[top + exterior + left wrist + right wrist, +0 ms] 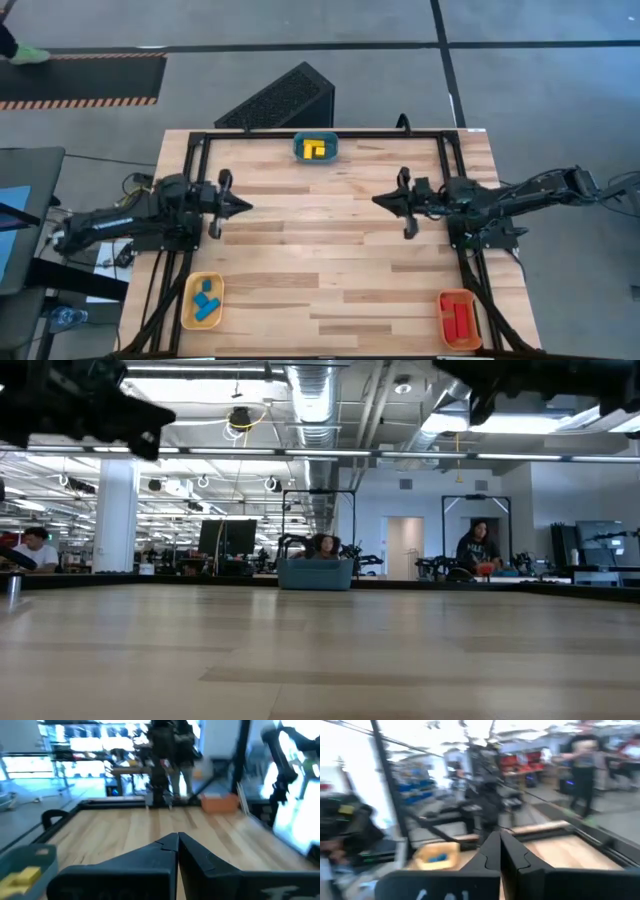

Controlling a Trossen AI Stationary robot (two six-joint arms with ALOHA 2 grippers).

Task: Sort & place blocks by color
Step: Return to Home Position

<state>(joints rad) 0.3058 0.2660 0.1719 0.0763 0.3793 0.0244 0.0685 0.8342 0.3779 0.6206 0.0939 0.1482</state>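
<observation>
Because every block in view lies inside a tray, sorting is judged complete; only bringing both arms to rest is left. The yellow blocks (315, 149) sit in the teal tray (297, 150), ahead of both end effectors and off to one side, at the far edge. The blue blocks (206, 301) sit in the yellow tray (203, 280), slightly behind and well to the side of the left end effector (243, 207). The red blocks (458, 320) sit in the orange-red tray (459, 296), likewise behind and beside the right end effector (380, 200). Both end effectors are closed on nothing, fingertips meeting, and hover above the surface (320, 250), tips facing each other. A wide stretch of bare wood lies between them. A black frame (250, 134) runs along the surface's edges, and each tray sits close to it. Room for moving is ample between the end effectors and tight beside the trays and the frame.
</observation>
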